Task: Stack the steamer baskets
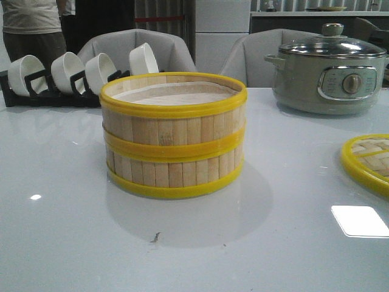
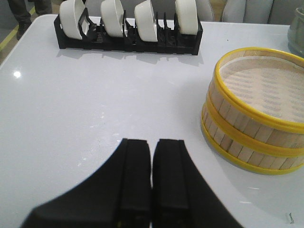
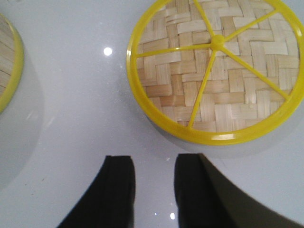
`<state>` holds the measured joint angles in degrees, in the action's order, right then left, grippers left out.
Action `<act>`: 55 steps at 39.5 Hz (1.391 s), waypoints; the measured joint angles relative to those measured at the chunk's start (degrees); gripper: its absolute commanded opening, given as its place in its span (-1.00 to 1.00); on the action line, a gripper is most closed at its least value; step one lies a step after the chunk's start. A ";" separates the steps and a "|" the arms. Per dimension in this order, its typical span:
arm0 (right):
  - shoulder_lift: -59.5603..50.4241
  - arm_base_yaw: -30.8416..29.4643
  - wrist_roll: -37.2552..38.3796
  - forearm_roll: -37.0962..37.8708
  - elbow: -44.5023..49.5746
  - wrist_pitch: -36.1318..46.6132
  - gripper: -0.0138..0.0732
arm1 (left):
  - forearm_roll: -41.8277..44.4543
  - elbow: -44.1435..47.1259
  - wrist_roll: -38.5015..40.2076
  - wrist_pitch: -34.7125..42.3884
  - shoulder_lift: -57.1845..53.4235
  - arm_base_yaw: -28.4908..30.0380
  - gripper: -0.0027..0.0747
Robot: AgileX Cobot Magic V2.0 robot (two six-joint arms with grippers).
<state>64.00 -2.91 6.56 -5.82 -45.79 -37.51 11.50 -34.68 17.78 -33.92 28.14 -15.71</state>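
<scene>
White glossy table (image 1: 73,243) carried everything in view. Both steamer baskets (image 1: 174,137) stood on it as one stack, upper ring seated squarely on lower ring, pale liner visible inside the top one. The stack sat ahead of my left claw (image 2: 152,178) and off to its right side, well apart; that claw's jaws were pressed together and held nothing. My right claw (image 3: 154,185) stood parted with bare table between the fingers, gripping nothing. Just ahead of it lay the woven lid (image 3: 216,69). Beyond the stack: bowl rack (image 2: 128,28), electric pot (image 1: 331,76).
</scene>
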 measured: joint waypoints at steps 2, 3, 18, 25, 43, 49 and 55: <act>3.50 -0.38 0.00 0.64 -1.99 0.00 -0.01 | 0.00 0.00 0.00 0.00 0.00 0.00 -0.69; 5.46 -0.53 0.00 0.96 -2.89 0.00 -0.01 | 0.00 0.00 0.00 0.00 0.00 0.00 -0.69; 21.99 -1.51 0.00 6.96 -13.76 4.69 -0.02 | -0.04 0.00 0.00 0.00 0.00 0.00 -0.69; 24.35 -1.63 0.00 7.45 -14.93 5.76 -0.02 | -0.04 0.00 0.00 0.00 0.00 0.00 -0.69; 28.29 -6.30 -0.11 7.68 -16.55 4.80 0.23 | -0.04 0.00 0.00 0.00 0.00 0.00 -0.69; 28.92 -6.66 -0.12 7.78 -16.55 5.43 0.23 | -0.04 0.00 0.00 0.00 0.00 0.00 -0.69; 30.63 -6.66 -0.19 7.78 -16.55 5.80 0.23 | -0.04 0.00 0.00 0.00 0.00 0.00 -0.69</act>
<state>94.63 -9.57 6.37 1.96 -62.35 -31.72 11.47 -34.68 17.78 -33.92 28.14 -15.71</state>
